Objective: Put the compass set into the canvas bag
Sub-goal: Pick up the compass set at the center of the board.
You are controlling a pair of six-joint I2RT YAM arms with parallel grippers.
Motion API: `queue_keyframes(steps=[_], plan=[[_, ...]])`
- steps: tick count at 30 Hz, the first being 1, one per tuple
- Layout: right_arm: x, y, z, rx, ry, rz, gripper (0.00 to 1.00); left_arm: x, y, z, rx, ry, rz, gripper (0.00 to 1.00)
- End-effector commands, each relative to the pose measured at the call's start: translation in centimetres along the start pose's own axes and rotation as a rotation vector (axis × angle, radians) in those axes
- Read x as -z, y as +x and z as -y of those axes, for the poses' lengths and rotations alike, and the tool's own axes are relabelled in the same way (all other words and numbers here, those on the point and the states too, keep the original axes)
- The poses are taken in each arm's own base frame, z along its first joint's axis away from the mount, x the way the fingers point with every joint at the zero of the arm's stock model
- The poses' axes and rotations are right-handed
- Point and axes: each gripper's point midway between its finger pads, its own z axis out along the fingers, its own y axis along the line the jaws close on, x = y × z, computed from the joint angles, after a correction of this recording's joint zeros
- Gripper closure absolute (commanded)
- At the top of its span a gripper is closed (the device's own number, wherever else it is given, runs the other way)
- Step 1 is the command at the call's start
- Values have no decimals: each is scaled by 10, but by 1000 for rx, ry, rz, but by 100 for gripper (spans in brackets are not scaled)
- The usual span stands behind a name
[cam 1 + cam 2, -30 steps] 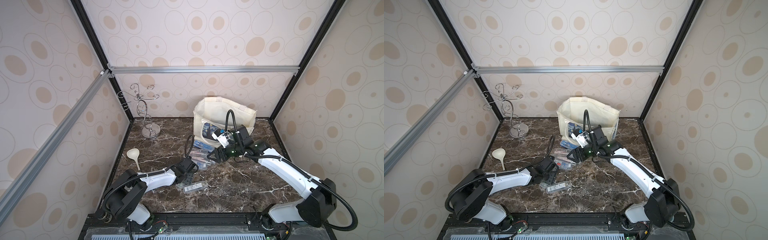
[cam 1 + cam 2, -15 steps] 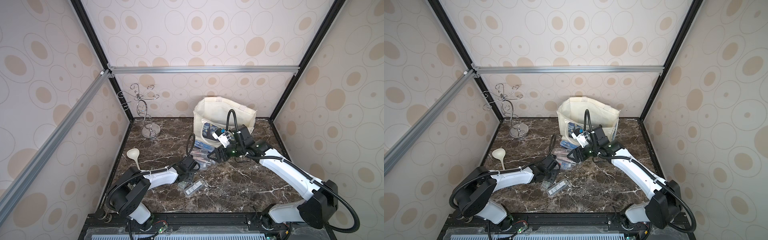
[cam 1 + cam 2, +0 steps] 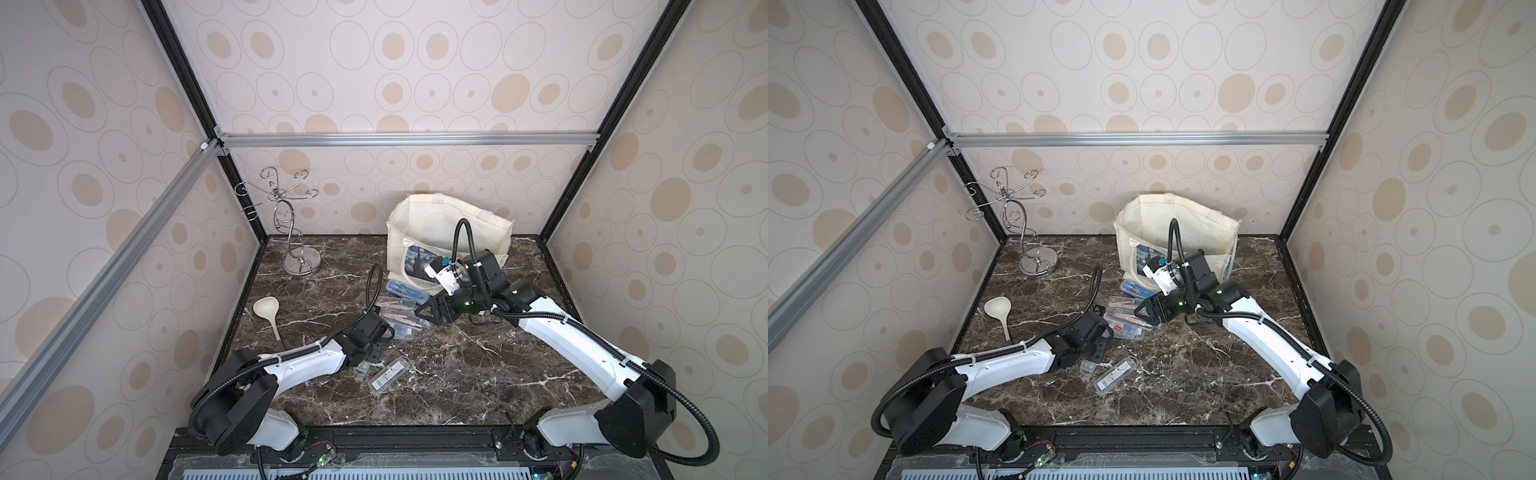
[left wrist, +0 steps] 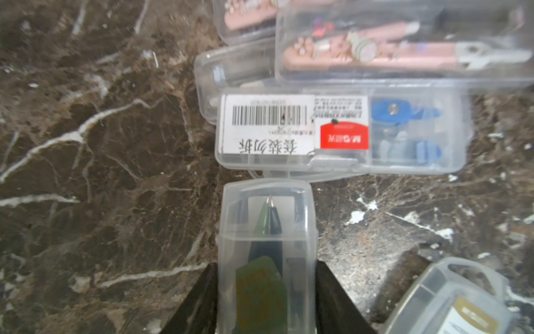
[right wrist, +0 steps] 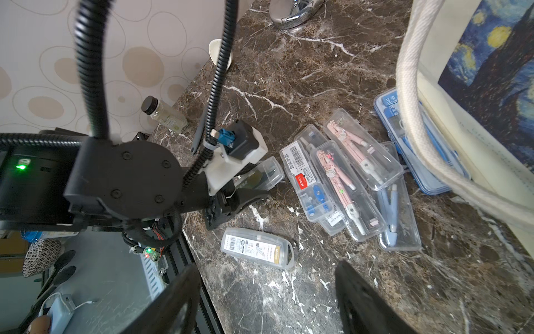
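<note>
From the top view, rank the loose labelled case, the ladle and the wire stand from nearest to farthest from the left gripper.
1. Labelled case: on the table right beside the left gripper, which grips a small case.
2. Ladle: by the left wall.
3. Wire stand: back left corner.

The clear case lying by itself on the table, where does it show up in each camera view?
In a top view: lone case beside the left gripper.
In a top view: lone case, same place.
Left wrist: lone case partly cut off, beside the gripped case.
Right wrist: lone case fully visible, apart from the others.
Shared landmark: the pile of cases, in all four views.
</note>
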Motion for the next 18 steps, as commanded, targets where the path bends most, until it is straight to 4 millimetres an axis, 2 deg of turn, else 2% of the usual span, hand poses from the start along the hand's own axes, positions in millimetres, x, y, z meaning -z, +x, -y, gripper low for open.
queue_keyframes(steps=[1,5,8,14,18], plan=[[5,-14,-8,27,-10,35,24,10,-14,-11,18,-36,70,54],[5,-15,-9,30,-13,36,24,23,-26,-16,47,-45,137,55],[6,-17,-10,33,-22,40,24,42,-49,-15,81,-19,237,55],[6,-26,-16,38,-43,59,25,100,-110,-13,177,73,499,55],[7,-39,-21,43,-50,97,26,141,-149,-13,240,118,656,55]])
